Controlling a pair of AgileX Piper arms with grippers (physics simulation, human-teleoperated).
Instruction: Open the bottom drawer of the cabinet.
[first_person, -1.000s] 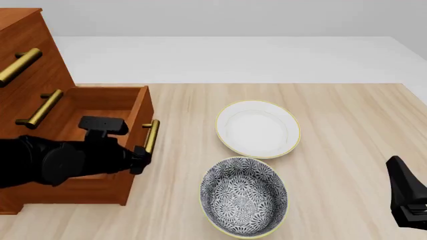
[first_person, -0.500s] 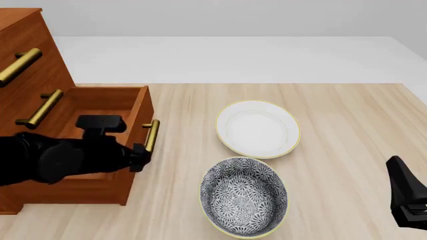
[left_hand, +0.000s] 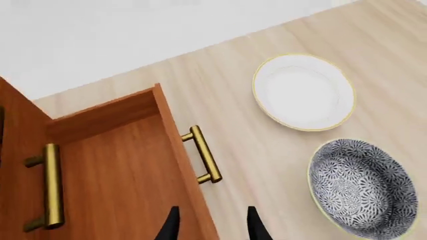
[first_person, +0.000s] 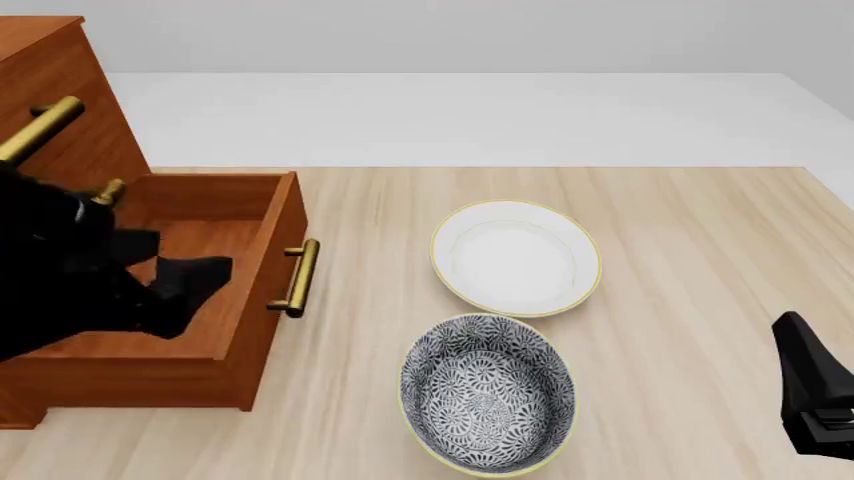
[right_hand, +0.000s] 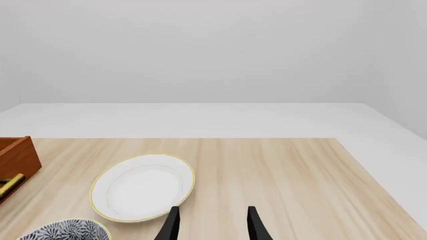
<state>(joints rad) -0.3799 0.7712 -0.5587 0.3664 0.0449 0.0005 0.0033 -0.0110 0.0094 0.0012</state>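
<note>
Two bowls (first_person: 515, 257) (first_person: 489, 391) on table just beside pulled-out bottom drawer (first_person: 254, 300).

- No legible text, labels, brand marks, numbers or signs in any view.
- Cabinet (first_person: 54, 90), both bowls and the tabletop (first_person: 694, 250) carry no markings.
</note>
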